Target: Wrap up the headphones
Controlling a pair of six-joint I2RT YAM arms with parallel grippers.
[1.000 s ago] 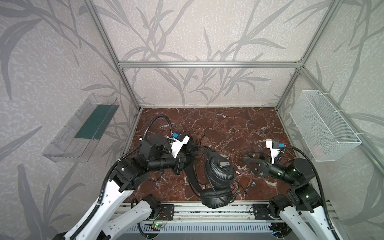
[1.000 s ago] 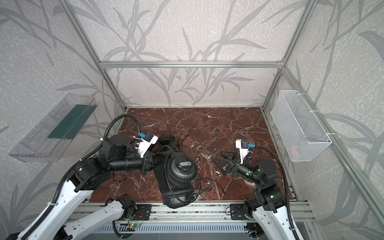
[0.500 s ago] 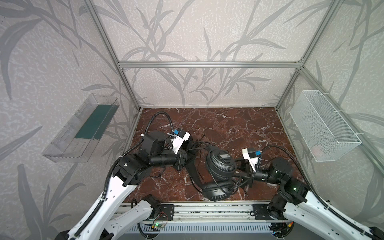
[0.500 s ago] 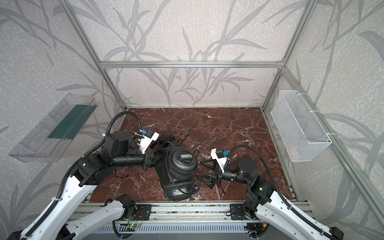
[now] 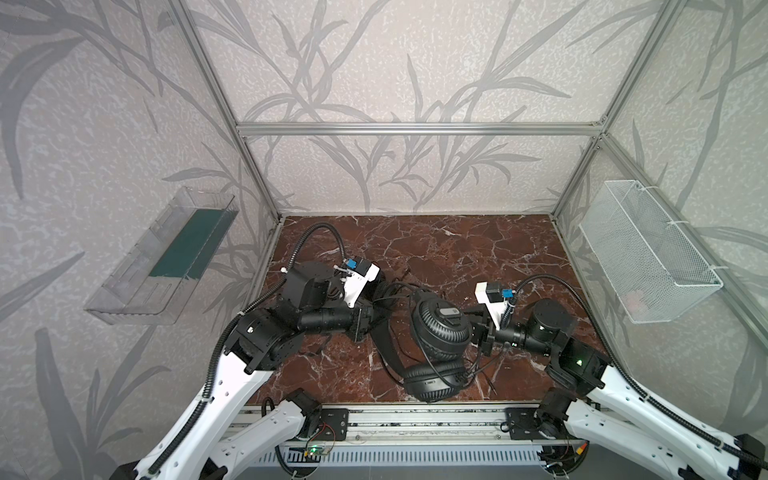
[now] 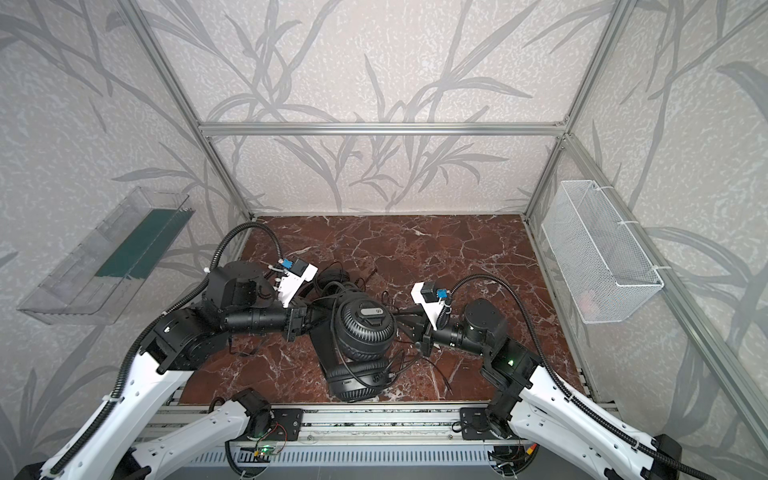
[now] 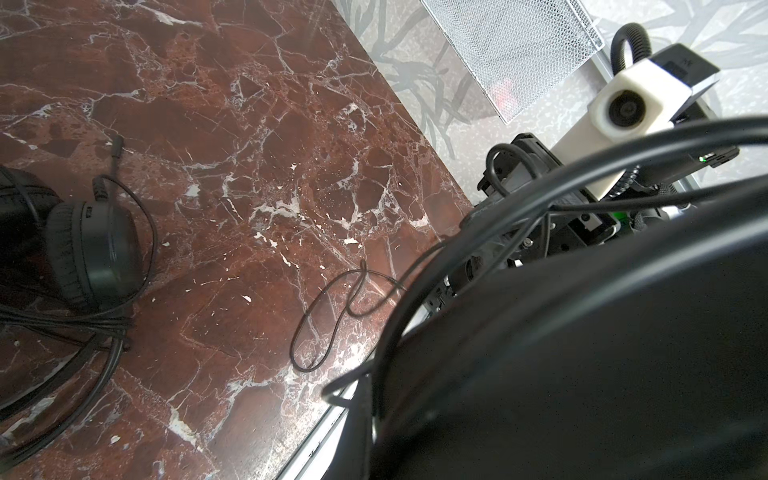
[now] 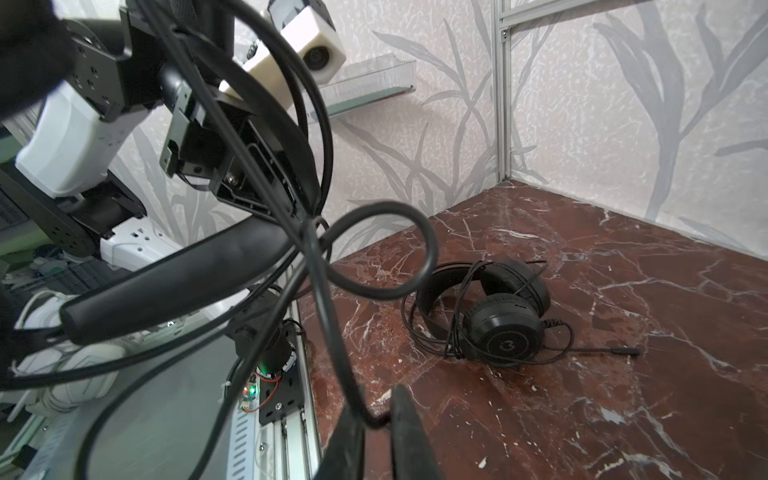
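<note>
Pulling the thin cable [image 8: 328,291] slowly is the trick here, we think, so it comes tight and can go round the first headset [image 5: 440,328] with no knots. Our right gripper [image 8: 376,417] has its jaws pressed together on that cable, pinching it near a loose loop. Our left gripper [image 8: 266,187] has its jaws squeezed on the padded headband [image 8: 178,282] and holds the headset up between the two arms, near the front edge of the table [image 5: 478,249]. We should hold the band steady and not tug hard, because the cable hangs in messy loops and could snag. This headset is black, with big round cups, one high and one low. We cannot tell if the low one touches the table. A second headset [image 8: 498,320] lies on the table behind the left arm. It is black too, with its own cable in loops over and around it.
</note>
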